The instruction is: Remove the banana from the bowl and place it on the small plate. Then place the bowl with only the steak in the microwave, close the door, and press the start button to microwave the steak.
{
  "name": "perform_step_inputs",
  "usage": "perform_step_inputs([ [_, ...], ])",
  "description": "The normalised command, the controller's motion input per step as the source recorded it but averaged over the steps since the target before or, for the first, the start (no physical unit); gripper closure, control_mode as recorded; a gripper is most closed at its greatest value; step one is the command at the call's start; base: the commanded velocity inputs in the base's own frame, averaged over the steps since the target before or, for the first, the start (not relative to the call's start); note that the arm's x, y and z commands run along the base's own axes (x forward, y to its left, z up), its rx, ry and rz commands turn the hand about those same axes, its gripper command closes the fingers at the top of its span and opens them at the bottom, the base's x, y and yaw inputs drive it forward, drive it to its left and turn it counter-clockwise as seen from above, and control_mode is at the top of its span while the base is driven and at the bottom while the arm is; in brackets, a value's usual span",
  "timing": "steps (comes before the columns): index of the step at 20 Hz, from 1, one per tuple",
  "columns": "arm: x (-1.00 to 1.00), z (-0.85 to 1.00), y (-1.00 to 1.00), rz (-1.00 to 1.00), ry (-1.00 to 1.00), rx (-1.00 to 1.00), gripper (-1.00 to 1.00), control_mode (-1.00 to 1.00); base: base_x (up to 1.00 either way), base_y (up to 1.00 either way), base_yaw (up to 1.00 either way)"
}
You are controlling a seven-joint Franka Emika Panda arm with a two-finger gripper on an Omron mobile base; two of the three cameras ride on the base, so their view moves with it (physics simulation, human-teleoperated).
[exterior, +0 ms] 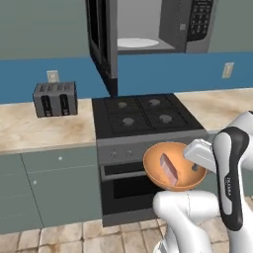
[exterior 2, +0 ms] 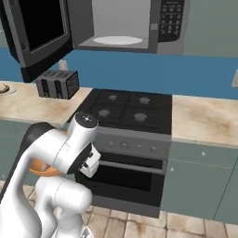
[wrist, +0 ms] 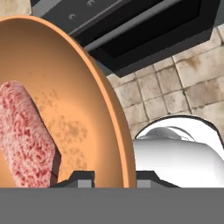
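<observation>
Nearest, low before the oven: claw [exterior: 196, 167] pinches the right rim of the bowl [exterior: 170, 165], one fingertip [wrist: 81, 178] inside, one outside. Steak [exterior: 168, 169] lies alone in it; no banana inside. Step in hand, by my reading: carrying the bowl to the microwave [exterior: 163, 24]. Farther, up high, door [exterior: 101, 37] hangs open left, turntable [exterior: 138, 43] bare. Next: lift level, reach in.

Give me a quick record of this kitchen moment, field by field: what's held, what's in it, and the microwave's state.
held: bowl, clamped at its rim by the gripper
bowl contents: steak; no banana in it
bowl position: lifted in front of the oven, below the counter top
microwave: door swung open, turntable bare
also on the counter: toaster
</observation>
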Motion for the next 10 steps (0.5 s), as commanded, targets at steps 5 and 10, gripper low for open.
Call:
perform_step_inputs([
  [5, 0.0, 0.0, 0.0, 0.0, 0.0, 0.0, 1.0, 1.0, 0.79, -0.44, 0.14],
  [10, 0.0, 0.0, 0.0, 0.0, 0.0, 0.0, 1.0, 1.0, 0.81, -0.32, 0.15],
])
